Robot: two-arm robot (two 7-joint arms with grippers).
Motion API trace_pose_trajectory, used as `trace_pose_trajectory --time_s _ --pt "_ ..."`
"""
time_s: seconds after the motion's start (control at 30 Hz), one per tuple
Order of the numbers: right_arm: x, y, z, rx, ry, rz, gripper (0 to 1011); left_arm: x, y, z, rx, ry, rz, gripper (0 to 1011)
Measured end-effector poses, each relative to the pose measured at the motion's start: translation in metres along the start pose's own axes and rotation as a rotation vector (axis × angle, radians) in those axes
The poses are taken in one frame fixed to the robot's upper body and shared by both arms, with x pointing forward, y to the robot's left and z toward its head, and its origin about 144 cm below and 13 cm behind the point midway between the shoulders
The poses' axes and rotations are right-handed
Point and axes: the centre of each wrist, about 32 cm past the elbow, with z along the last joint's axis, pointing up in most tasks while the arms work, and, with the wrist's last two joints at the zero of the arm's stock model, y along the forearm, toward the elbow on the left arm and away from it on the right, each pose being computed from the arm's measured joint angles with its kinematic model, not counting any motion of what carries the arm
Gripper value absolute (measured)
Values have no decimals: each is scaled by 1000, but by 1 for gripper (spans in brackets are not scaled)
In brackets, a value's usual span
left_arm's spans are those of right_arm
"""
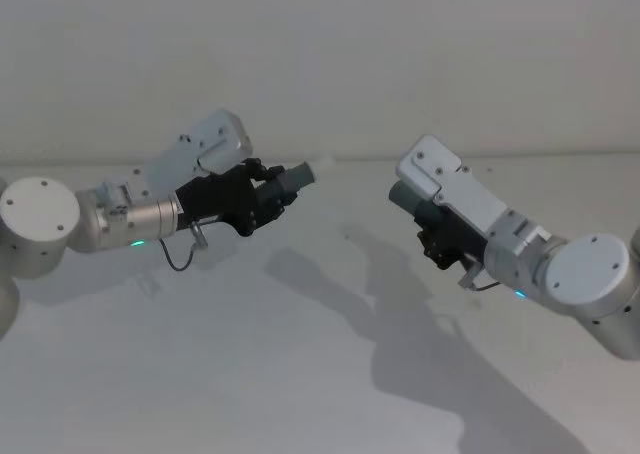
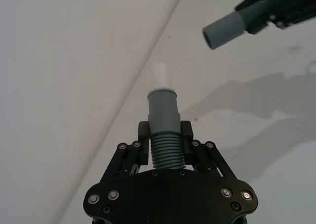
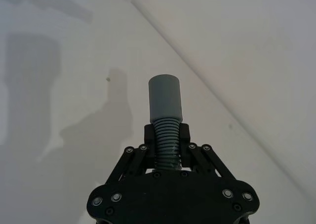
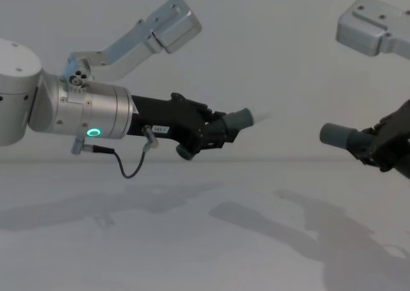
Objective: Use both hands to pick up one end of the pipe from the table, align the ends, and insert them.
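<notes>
Left gripper (image 1: 268, 196): raised above the left side of the table (image 1: 250, 374), jaws clenched on the ribbed middle of the left piece (image 2: 162, 110).
Left piece: in the air, clear of the table; its smooth cuff juts past the fingers toward the right arm and ends in a narrower pale tip (image 2: 160, 76).
Right gripper (image 3: 167, 135): raised above the table's right side, jaws clamped on the ribbed middle of the right piece (image 3: 165, 98).
Right piece: also off the table; its plain grey cuff sticks out past the fingers and points toward the left arm.
Ends: facing each other across open space, well apart, not touching; in the chest view the pale tip sits somewhat higher than the right cuff.
Table: white, below both arms, crossed by their shadows.
</notes>
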Motion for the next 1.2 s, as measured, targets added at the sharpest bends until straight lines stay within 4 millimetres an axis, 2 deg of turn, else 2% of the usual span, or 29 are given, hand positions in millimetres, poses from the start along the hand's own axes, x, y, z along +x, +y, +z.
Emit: trace_pose_trajectory --time_s 0.6,1.2 --pt "17 -14 2 48 -265 28 244 21 7 -10 -134 -303 -144 340" --pt "21 -23 9 147 -450 101 245 29 6 -12 -172 -419 -179 341"
